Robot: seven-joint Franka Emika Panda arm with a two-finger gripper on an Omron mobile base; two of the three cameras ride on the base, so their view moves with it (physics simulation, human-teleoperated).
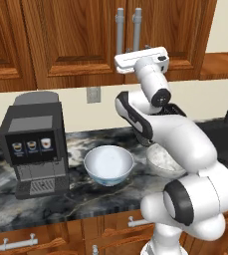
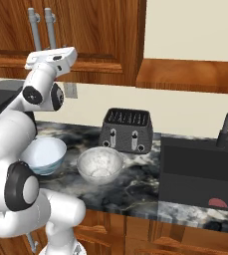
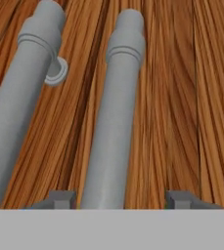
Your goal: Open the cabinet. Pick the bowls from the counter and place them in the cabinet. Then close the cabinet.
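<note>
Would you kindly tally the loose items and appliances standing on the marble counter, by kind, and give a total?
Bowls: 2, the blue-patterned white bowl and the speckled grey bowl
Coffee machines: 1, the black coffee machine
Toasters: 1, the dark toaster
Total: 4

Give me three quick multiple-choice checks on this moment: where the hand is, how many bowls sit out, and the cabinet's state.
1. The gripper is at:
A. the cabinet handles
B. the toaster
C. the sink

2. Bowls on the counter:
A. one
B. two
C. three

3. The cabinet doors are:
A. both open
B. one open
C. both closed

Answers: 1 A, the fingertips straddle the right-hand grey handle. 2 B, the blue-patterned bowl and the speckled bowl. 3 C, both doors lie flush.
</note>
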